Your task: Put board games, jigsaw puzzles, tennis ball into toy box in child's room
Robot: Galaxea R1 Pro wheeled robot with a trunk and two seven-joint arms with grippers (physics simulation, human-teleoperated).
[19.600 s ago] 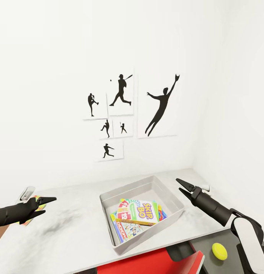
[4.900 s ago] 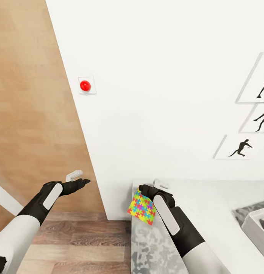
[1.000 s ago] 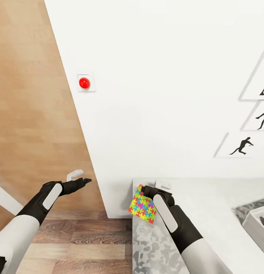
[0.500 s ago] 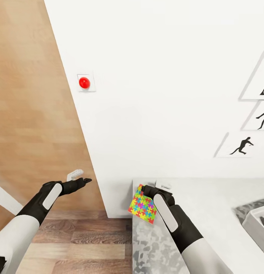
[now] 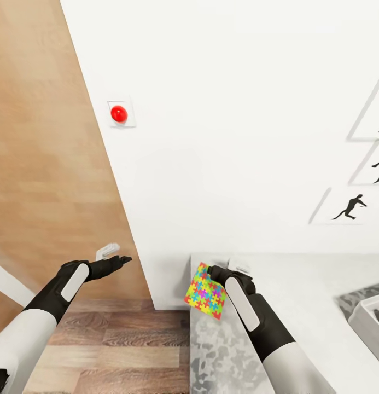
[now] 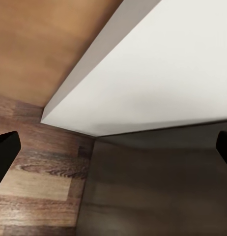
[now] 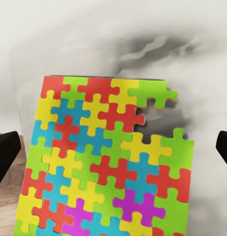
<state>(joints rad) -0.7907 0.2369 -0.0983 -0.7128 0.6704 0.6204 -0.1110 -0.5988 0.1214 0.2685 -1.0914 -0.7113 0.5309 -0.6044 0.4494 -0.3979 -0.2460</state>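
A jigsaw puzzle [image 5: 205,291] in bright interlocking colours lies at the left end of the table [image 5: 304,295], one corner hanging past the edge over the floor. My right gripper [image 5: 215,272] hovers right at it. In the right wrist view the jigsaw puzzle [image 7: 106,162] spreads under the right gripper [image 7: 113,147], whose fingertips [image 7: 5,152] stand wide apart, open, off its sides. My left gripper [image 5: 117,261] is open over the floor, left of the table, holding nothing; the left wrist view has it [image 6: 113,147] facing floor and wall. A corner of the toy box [image 5: 369,323] shows far right.
A brown wooden door [image 5: 41,153] stands at the left. A red button [image 5: 118,114] sits on the white wall. Black silhouette pictures [image 5: 350,208] hang at the right.
The head view has shifted slightly. My right gripper has edged a little to the right over the puzzle, which stays at the table's end. The left arm has not moved.
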